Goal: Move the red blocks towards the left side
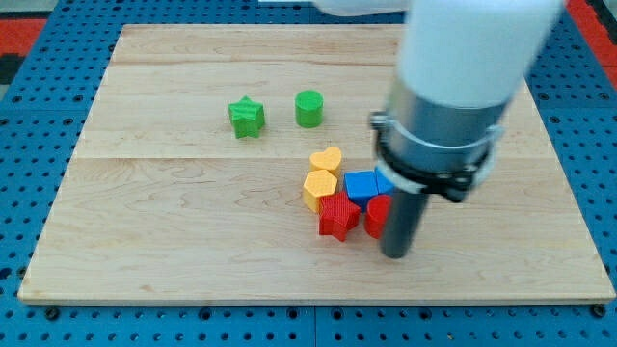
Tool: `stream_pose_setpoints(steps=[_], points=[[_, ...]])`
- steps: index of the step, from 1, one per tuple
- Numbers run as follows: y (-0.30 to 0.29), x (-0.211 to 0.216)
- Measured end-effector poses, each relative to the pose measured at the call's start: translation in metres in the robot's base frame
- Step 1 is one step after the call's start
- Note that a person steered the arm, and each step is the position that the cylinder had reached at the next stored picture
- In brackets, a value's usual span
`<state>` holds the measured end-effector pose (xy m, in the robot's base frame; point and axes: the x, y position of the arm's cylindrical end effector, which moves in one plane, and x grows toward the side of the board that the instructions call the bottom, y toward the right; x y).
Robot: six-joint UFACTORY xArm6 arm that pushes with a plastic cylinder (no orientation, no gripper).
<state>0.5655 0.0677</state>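
Note:
A red star block [337, 216] lies on the wooden board [193, 241], low in a cluster right of centre. A second red block [376, 216], shape unclear, sits just to its right, partly hidden by my rod. My tip [395, 254] rests on the board at that second red block's right side, touching or nearly touching it. A blue block [361, 185] lies just above the two red ones, with another blue piece [384, 179] beside it under the arm.
A yellow heart block [327, 159] and a yellow hexagon block [319, 186] sit at the cluster's left. A green star block [246, 117] and a green cylinder block [308, 108] stand apart towards the view's top. The arm's white body [463, 58] covers the board's upper right.

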Motion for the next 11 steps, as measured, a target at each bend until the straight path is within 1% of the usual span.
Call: stream_pose_setpoints(steps=[1,2,3,4,5,6,7,8,9,10,11], points=[[0.024,0.005],[0.054,-0.003],[0.04,-0.03],[-0.022,-0.023],[-0.074,-0.033],[-0.111,-0.032],[-0.123,0.003],[-0.118,0.039],[-0.161,0.017],[-0.162,-0.025],[-0.158,-0.057]])
